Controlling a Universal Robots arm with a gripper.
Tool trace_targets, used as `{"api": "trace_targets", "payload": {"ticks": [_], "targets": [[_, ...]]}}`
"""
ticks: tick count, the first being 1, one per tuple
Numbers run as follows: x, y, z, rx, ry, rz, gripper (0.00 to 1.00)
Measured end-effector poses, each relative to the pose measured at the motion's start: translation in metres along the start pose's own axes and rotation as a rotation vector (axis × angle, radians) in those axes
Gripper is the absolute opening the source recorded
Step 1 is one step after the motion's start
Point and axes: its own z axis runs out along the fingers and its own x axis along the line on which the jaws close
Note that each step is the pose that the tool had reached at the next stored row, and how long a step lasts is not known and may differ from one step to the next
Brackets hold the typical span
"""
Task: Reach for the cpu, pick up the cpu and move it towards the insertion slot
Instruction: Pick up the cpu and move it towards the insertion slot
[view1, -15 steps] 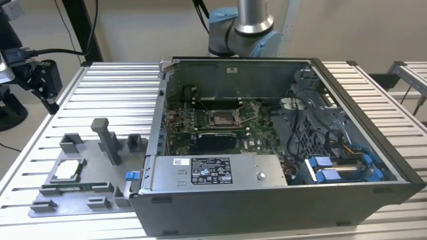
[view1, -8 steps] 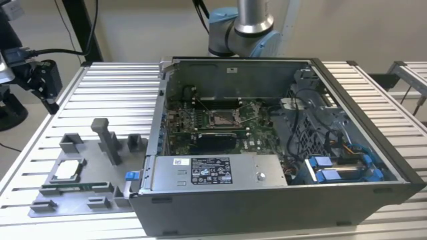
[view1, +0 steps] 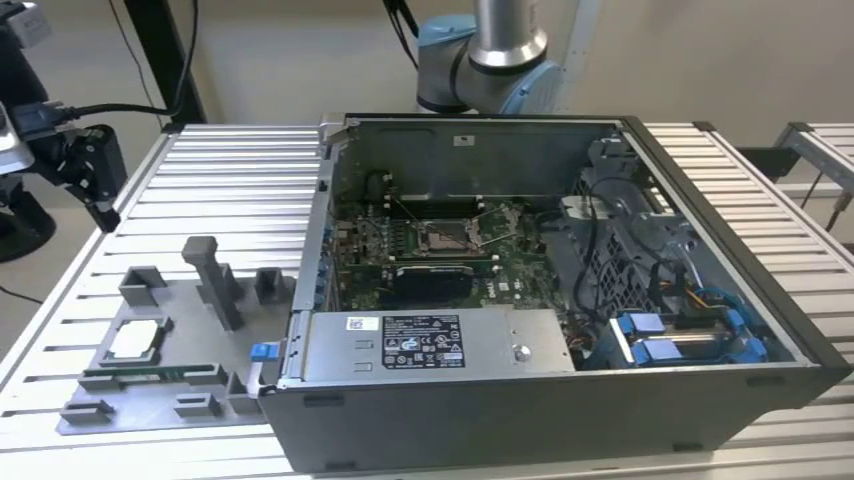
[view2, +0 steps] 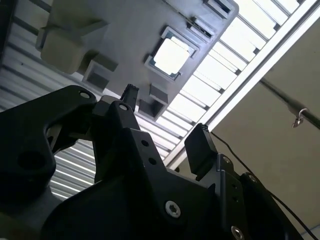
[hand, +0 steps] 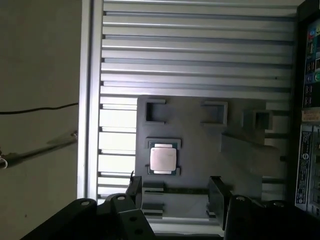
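Reaching is as far as we judge the work has got. In both wrist views the gripper (hand: 175, 195) hangs above the grey fixture tray (hand: 200, 135) with its two fingers (hand: 216, 196) spread wide and nothing between them. The cpu (hand: 163, 159) lies flat in its square nest on that tray, apart from the fingers and untouched, so the grasp, the lift and the carry are all left to do. In the exterior view the tray sits on the slatted table (view1: 227, 170) at the exterior view's left, just beside the open computer case (view1: 561, 400). The insertion slot (view1: 441, 237) shows as a square socket on the board inside, well apart from the cpu. A long narrow memory stick (view1: 144, 373) lies in a groove just beside the cpu's nest. We think the tall upright post (view1: 214, 280) on the tray and the case's side wall (view1: 320, 230) are the likeliest obstacles, as both stand between the nest and the socket.
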Motion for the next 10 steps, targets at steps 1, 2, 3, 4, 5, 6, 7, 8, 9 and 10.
{"api": "trace_targets", "payload": {"ticks": [1, 2, 3, 4, 5, 6, 7, 8, 9, 10], "targets": [[0.0, -0.0001, 0.0016, 0.0, 0.0, 0.0, 1.0], [0.0, -0.0001, 0.0031, 0.0, 0.0001, 0.0, 1.0], [0.0, -0.0002, 0.0048, 0.0, 0.0, 0.0, 1.0], [0.0, -0.0002, 0.0065, 0.0, 0.0, 0.0, 1.0], [0.0, -0.0003, 0.0082, 0.0, 0.0001, 0.0, 1.0], [0.0, -0.0004, 0.01, 0.0, -0.0001, 0.0, 1.0], [0.0, -0.0004, 0.0119, -0.0001, -0.0001, 0.0, 1.0], [0.0, -0.0005, 0.0135, -0.0001, -0.0001, 0.0, 1.0], [0.0, -0.0006, 0.0153, -0.0001, -0.0001, 0.0, 1.0], [0.0001, -0.0006, 0.0168, 0.0, 0.0, 0.0, 1.0]]}}
